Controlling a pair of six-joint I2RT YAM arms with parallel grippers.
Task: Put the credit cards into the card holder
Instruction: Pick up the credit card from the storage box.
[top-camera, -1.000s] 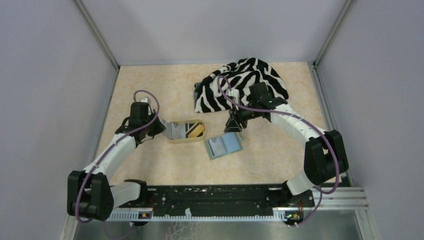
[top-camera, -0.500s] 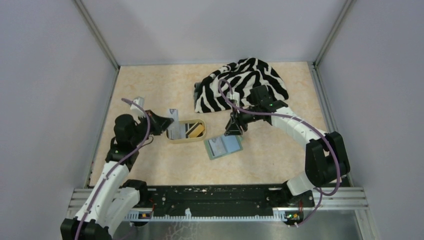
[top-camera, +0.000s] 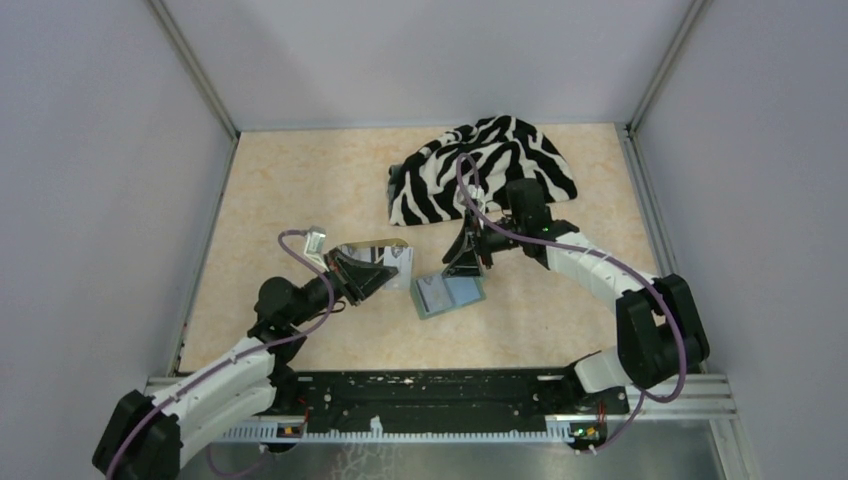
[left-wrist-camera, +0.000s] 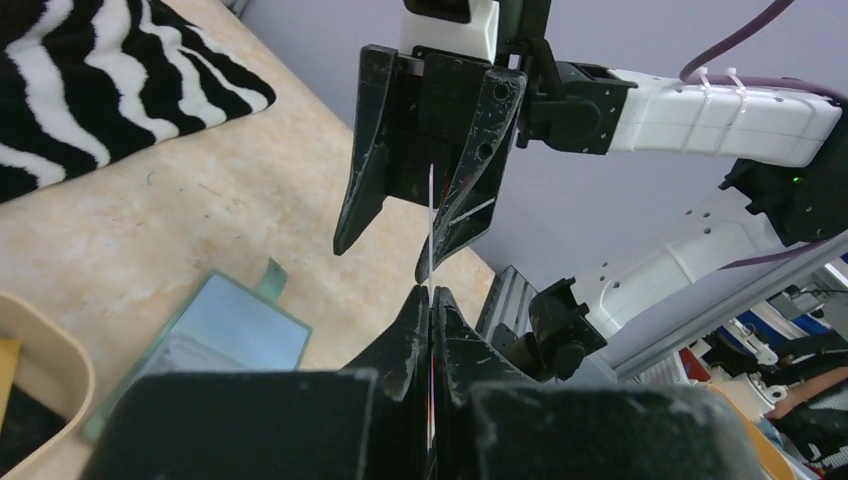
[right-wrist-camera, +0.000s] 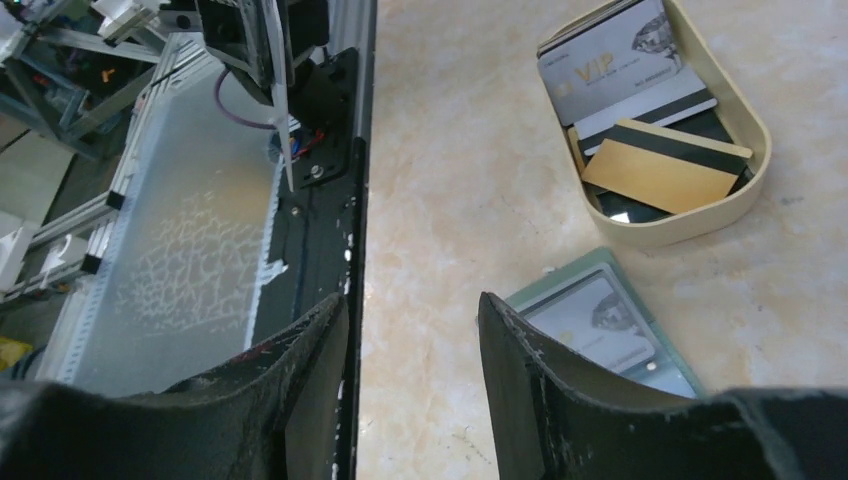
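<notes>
My left gripper (top-camera: 383, 272) is shut on one of the credit cards (left-wrist-camera: 430, 220), a thin pale one held on edge above the table. In the right wrist view that card (right-wrist-camera: 284, 140) is a thin line at the upper left, apart from my right fingers. My right gripper (right-wrist-camera: 410, 330) is open and holds nothing; it hangs well above the far edge of the card holder (top-camera: 448, 295). The sage-green card holder (right-wrist-camera: 600, 320) lies open and flat, with a pale card showing inside. More credit cards, a silver one (right-wrist-camera: 610, 75) and a gold one (right-wrist-camera: 660, 170), lie in the tan tray (right-wrist-camera: 745, 190).
A zebra-striped cloth (top-camera: 480, 175) lies bunched at the back, behind my right arm. The tan tray (top-camera: 372, 243) is mostly hidden by my left gripper in the top view. The black base rail (top-camera: 430, 400) runs along the near edge.
My left arm swung from the tray's left side toward the middle, carrying a card up out of the tray. My right gripper's jaws widened and it edged slightly over the card holder.
</notes>
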